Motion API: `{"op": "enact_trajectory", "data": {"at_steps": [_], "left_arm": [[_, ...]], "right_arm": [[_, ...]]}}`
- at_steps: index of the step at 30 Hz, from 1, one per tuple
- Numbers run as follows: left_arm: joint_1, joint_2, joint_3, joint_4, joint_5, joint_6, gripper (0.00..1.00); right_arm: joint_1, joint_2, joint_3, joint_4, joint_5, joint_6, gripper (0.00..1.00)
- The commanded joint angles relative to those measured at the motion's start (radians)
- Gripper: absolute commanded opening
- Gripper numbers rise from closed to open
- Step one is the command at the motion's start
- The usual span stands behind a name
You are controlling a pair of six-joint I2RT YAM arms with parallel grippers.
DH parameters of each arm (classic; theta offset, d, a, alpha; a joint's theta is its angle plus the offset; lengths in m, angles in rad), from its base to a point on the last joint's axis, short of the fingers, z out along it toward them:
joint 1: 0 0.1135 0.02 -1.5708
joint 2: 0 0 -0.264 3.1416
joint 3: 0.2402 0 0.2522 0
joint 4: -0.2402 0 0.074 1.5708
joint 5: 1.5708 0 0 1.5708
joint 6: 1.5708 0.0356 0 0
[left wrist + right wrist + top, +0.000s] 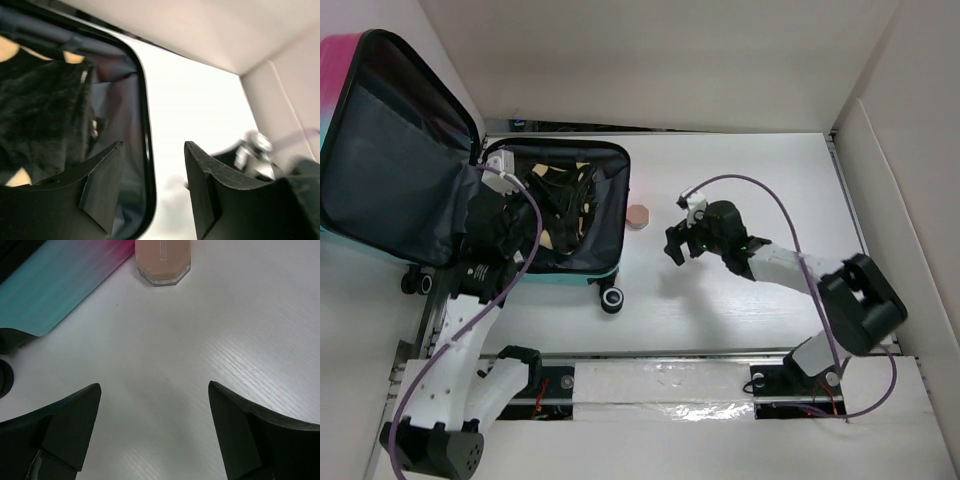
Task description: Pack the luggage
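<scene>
The luggage (380, 170) lies open at the left, its lid up with dark grey lining showing and its pink-to-teal shell at the edges. A black cloth with tan spots (565, 205) lies in its base. My left gripper (520, 215) is high above the base, open and empty; in the left wrist view (152, 147) the black luggage rim (146, 150) runs between its fingers. My right gripper (678, 245) is open and empty, low over the table to the right of the luggage. A small peach octagonal jar (639, 215) stands just beyond it, also in the right wrist view (163, 262).
The luggage's black wheels (611, 298) stick out at its near side. Its teal-pink shell (60, 285) shows at the left of the right wrist view. White walls enclose the table at the back and right (880, 150).
</scene>
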Motion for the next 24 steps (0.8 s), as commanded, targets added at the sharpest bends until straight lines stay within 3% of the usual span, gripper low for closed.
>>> {"op": "enact_trajectory", "data": {"at_steps": [1,5,14,24], "left_arm": [[-0.001,-0.113,-0.053,-0.004,0.14,0.068,0.48],[-0.001,-0.195,-0.067,-0.049,0.137,0.142,0.49],[-0.022,-0.3,-0.088,-0.029,0.126,0.188,0.5],[-0.041,-0.324,-0.111,-0.033,0.12,0.208,0.5]], "right_arm": [[0.014,0.127,0.086,0.206,-0.052,-0.07,0.95],[-0.008,0.288,0.185,0.271,-0.125,-0.055,1.0],[-0.019,0.616,0.561,0.038,-0.216,-0.055,1.0],[0.021,0.744,0.784,-0.113,-0.167,-0.09,1.0]]}}
